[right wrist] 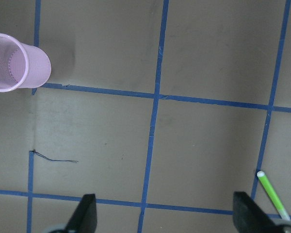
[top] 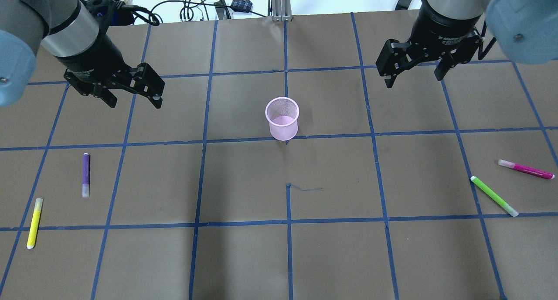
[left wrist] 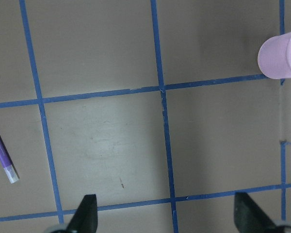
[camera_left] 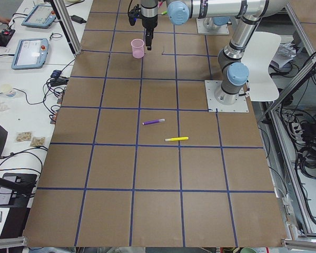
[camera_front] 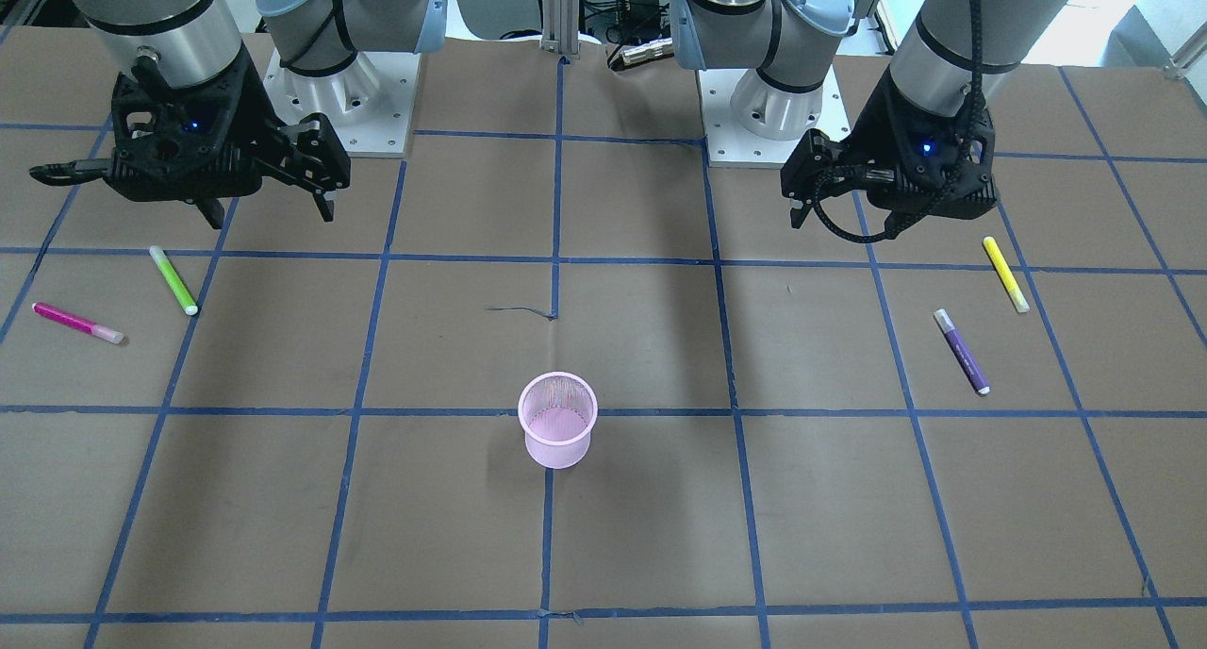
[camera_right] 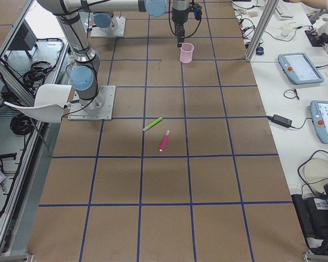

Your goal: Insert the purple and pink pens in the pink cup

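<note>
Overhead exterior: pink cup (top: pixel 282 119) stands between left tool (top: pixel 134 103) and right tool (top: pixel 413 80), both wide open and empty.

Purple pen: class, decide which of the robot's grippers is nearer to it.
Left. The left gripper hangs on the same side of the pink cup as the purple pen. The right gripper hangs on the cup's opposite side, much farther away.

I see the pink mesh cup (top: pixel 282 126) standing upright mid-table. The purple pen (top: pixel 86 175) lies flat on the robot's left, and the pink pen (top: pixel 526 169) lies flat far to its right.
</note>
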Action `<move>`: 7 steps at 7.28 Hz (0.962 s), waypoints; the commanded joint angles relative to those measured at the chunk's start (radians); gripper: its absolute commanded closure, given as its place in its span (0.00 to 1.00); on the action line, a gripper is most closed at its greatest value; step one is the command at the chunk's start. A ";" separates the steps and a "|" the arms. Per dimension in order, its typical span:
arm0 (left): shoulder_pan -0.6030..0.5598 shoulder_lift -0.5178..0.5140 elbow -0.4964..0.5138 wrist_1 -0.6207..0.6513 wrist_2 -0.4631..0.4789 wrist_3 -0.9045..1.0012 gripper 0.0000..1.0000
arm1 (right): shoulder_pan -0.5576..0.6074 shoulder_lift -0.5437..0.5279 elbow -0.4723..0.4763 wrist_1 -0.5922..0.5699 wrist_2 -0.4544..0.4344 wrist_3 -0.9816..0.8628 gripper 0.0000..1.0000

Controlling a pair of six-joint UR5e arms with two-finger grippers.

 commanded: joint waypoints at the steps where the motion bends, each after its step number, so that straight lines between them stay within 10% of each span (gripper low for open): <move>1: 0.000 -0.001 0.000 0.000 0.000 0.000 0.00 | -0.161 0.004 0.005 0.001 -0.009 -0.396 0.00; 7: 0.000 0.005 0.003 0.006 -0.002 0.003 0.00 | -0.817 0.241 0.038 -0.076 0.105 -1.735 0.00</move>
